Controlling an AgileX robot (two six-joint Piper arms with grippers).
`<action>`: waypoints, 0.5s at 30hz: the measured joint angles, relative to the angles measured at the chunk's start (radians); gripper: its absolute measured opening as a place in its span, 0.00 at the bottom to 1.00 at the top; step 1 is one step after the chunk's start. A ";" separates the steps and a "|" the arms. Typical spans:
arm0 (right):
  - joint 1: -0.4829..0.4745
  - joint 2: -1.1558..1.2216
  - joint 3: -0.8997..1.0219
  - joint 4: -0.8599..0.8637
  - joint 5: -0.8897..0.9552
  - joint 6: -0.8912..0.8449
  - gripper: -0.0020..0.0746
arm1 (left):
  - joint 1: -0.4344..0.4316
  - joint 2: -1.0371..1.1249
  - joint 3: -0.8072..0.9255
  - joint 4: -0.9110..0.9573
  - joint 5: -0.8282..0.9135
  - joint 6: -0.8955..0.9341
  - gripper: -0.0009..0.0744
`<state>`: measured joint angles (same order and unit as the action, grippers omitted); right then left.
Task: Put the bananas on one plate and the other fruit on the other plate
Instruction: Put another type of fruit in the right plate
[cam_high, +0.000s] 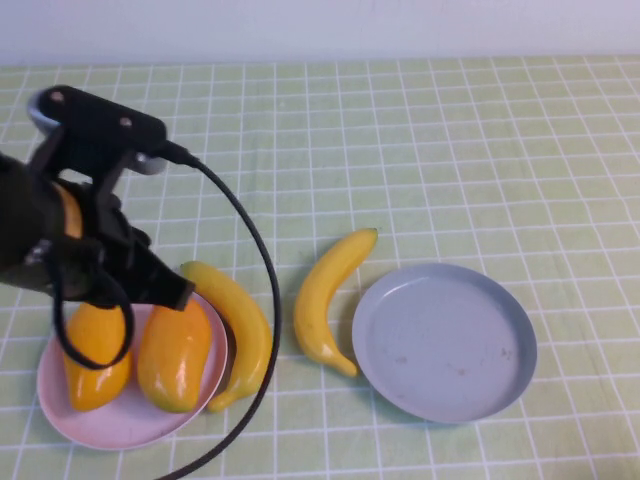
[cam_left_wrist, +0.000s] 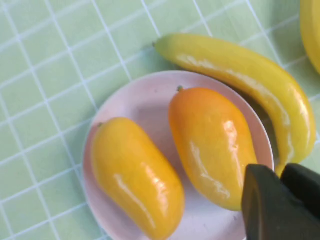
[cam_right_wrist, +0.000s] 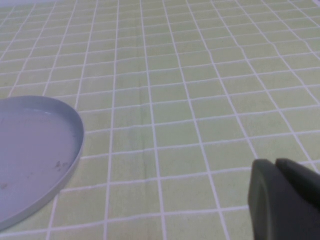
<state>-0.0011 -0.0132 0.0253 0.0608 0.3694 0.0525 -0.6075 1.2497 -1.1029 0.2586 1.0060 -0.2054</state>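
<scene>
The checked green counter (cam_high: 450, 140) carries both plates. The grey-blue plate (cam_high: 445, 345) is bare, so both bananas are undone: one (cam_high: 330, 300) just beside it, one (cam_high: 235, 325) against the pink plate (cam_high: 95, 425), which holds both mangoes (cam_high: 175, 355). My left end effector (cam_left_wrist: 282, 200) hovers there, closed, empty — its wrist view and the high view show it. My right end effector (cam_right_wrist: 282, 197), closed, appears only in its own view, near the grey-blue plate.

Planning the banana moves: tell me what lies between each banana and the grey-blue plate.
Nothing blocks the right banana, beside the grey-blue plate. The left banana has that banana between. Left gripper hovers at the pink plate; right gripper is parked aside.
</scene>
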 joint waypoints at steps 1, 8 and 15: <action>0.000 0.000 0.000 0.000 0.000 0.000 0.00 | 0.000 -0.027 0.000 0.003 0.005 0.000 0.06; 0.000 0.000 0.000 0.000 0.000 0.000 0.00 | 0.000 -0.295 0.000 -0.008 0.030 0.006 0.02; 0.000 0.000 0.000 0.000 0.000 0.000 0.00 | 0.000 -0.540 0.069 -0.104 0.013 0.032 0.02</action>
<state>-0.0011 -0.0132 0.0253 0.0608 0.3694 0.0525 -0.6075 0.7096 -1.0335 0.1544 1.0191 -0.1738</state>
